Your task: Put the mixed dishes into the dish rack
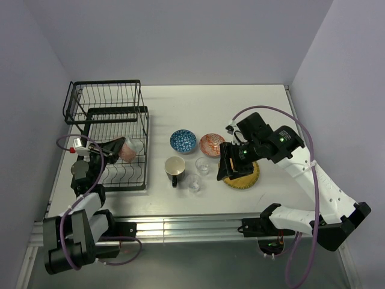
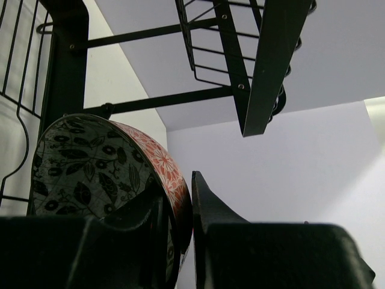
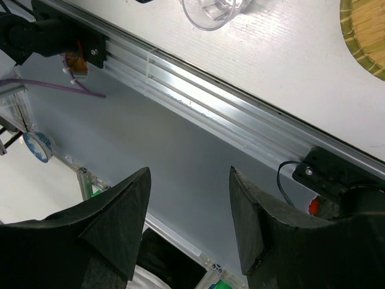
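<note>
Rack (image 1: 111, 135) fills the 9 o'clock side of the tabletop (image 1: 271, 114). From above, the left claw (image 1: 120, 147) reaches into its lower tier with the grey bowl (image 1: 127, 150), which shows there only as a pale pinkish blur among the wires. The left wrist view gives what the top cannot: the bowl (image 2: 90, 168) stands on edge, grey with dark leaves inside and orange-red flowers outside. The left claw (image 2: 180, 223) is clamped on its rim, one finger (image 2: 132, 223) inside and the other outside. Rack wires (image 2: 258, 66) cross overhead.

Near the middle of the top view, the blue bowl (image 1: 183, 141) and red bowl (image 1: 212, 144) sit side by side. At 6 o'clock from them stand the mug (image 1: 175, 168), far glass (image 1: 203, 165) and near glass (image 1: 194, 182). All are on the tabletop, outside the rack. The plate (image 1: 243, 176) lies at 3 o'clock from the glasses, partly covered by the right claw (image 1: 230, 165) above it.

Whether that claw is apart or together cannot be read from above. The right wrist view settles it: the right claw (image 3: 189, 223) is spread wide with nothing between its fingers. It looks past the tabletop's near edge at the rail (image 3: 198, 99), with the near glass (image 3: 213, 12) at 12 o'clock and a slice of the plate (image 3: 367, 30) at 2 o'clock.
</note>
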{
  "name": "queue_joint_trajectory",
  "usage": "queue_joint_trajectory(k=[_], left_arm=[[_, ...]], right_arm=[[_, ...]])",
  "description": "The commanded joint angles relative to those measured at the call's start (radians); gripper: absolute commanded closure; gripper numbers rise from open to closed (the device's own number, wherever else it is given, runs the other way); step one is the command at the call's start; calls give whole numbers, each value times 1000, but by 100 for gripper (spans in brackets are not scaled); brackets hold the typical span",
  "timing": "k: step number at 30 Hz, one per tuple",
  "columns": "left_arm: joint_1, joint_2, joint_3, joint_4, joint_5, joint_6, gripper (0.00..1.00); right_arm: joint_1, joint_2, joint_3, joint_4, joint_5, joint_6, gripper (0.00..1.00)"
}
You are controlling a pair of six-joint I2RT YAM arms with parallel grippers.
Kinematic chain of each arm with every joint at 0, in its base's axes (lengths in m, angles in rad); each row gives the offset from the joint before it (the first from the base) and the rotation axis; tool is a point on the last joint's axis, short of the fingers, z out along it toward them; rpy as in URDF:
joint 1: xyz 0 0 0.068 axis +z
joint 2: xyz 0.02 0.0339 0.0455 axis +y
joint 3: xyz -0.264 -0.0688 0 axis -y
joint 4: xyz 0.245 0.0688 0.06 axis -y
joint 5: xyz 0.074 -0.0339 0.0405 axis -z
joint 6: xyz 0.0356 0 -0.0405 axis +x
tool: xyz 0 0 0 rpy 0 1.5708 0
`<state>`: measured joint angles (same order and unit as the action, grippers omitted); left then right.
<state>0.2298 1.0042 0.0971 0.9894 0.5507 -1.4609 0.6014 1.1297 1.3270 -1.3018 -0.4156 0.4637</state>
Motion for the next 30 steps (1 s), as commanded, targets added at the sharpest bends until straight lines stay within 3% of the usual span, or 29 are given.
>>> queue_joint_trajectory(k=[1, 16, 30], left_arm=[[14, 63, 58, 221, 37, -10, 100], [13, 434, 165, 551, 60, -59, 100], [-52, 597, 279, 617, 89, -32, 100]], right_arm=[[-6, -27, -3, 16, -12, 10, 38], [-8, -18, 9, 24, -20, 47, 38], [-8, 33, 60, 16, -9, 49, 38]])
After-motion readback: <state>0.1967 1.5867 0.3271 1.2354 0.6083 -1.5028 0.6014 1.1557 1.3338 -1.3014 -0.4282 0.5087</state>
